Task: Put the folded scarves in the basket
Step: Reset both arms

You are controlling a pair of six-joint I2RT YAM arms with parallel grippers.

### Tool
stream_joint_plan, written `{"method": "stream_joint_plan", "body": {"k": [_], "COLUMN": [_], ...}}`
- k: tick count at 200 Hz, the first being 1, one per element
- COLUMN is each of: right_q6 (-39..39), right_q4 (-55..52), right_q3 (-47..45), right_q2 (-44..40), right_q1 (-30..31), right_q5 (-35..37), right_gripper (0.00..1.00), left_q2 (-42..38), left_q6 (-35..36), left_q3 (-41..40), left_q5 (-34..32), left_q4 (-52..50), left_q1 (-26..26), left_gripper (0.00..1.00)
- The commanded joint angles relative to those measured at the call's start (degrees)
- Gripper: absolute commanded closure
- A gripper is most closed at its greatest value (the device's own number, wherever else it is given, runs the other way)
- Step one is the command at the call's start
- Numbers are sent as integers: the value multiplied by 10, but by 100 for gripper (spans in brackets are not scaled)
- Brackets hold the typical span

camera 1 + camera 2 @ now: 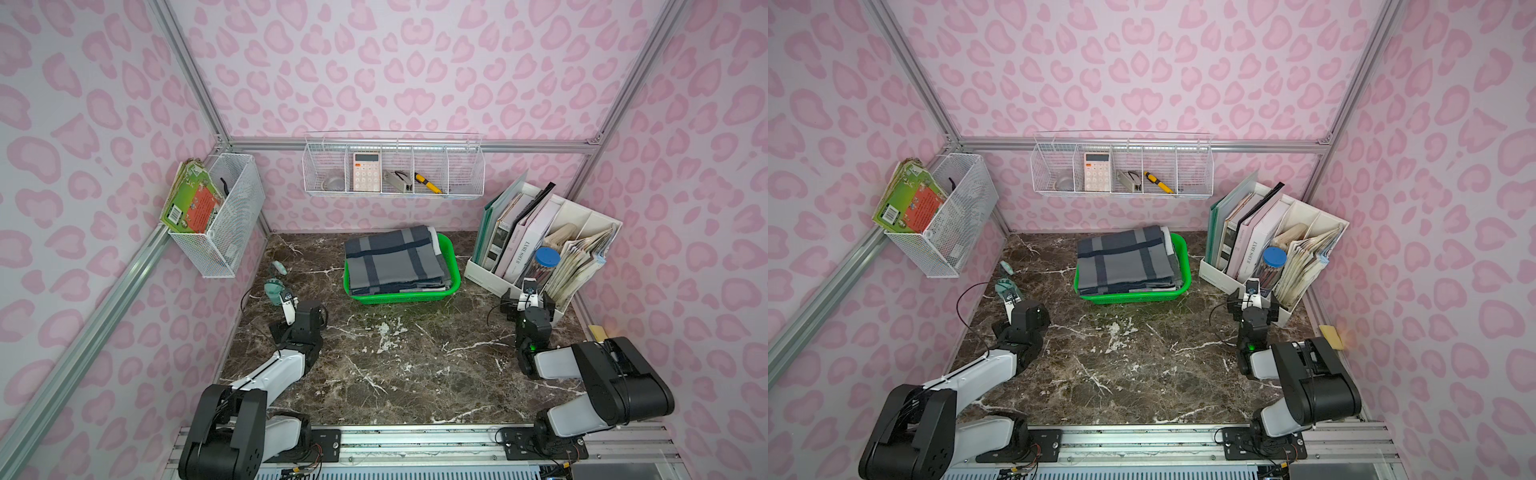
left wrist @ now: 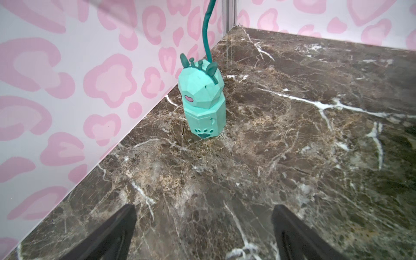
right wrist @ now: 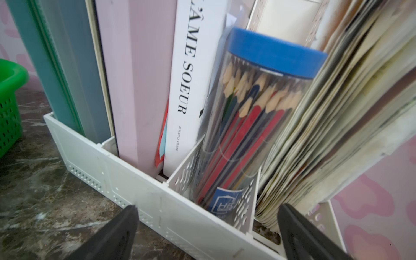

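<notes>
Folded scarf (image 1: 395,257), grey with dark navy plaid bands, lies in flat stacked layers inside the green perforated basket (image 1: 399,296) on the marble surface (image 1: 395,374), ahead of and between the left claw (image 2: 203,206) and right claw (image 3: 208,205), both spread wide and empty.

Table (image 1: 395,374): dark brown marble-pattern top with white veining. The green basket (image 1: 456,276) stands at the middle of the far edge. A white desk organizer (image 1: 484,277) occupies the far right corner, near the basket but apart from it. A teal figure (image 2: 202,105) stands upright by the left edge. A smaller teal item (image 1: 279,268) lies just beyond it and cannot be identified.
</notes>
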Motion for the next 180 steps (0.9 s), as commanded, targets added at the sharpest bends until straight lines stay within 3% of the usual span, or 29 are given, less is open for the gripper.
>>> {"method": "stream_joint_plan", "body": {"k": [1, 64, 111, 144, 180], "right_q6": [0, 11, 11, 16, 26], "right_q4": [76, 43, 41, 43, 52], "right_q3": [-5, 11, 12, 8, -2], "right_q2": [5, 6, 6, 4, 0], "right_q1": [-2, -12, -12, -19, -36], "right_q5": [8, -6, -8, -21, -61], "right_gripper": [1, 1, 1, 1, 1], "left_q2": [9, 52, 90, 153, 147], "left_q6": [20, 79, 126, 146, 123], "left_q3": [-9, -25, -8, -30, -19], "left_q5": [3, 51, 98, 130, 166], "left_q4": [101, 223, 245, 366, 324], "left_q1": [3, 4, 8, 25, 49], "left_gripper": [1, 1, 1, 1, 1]}}
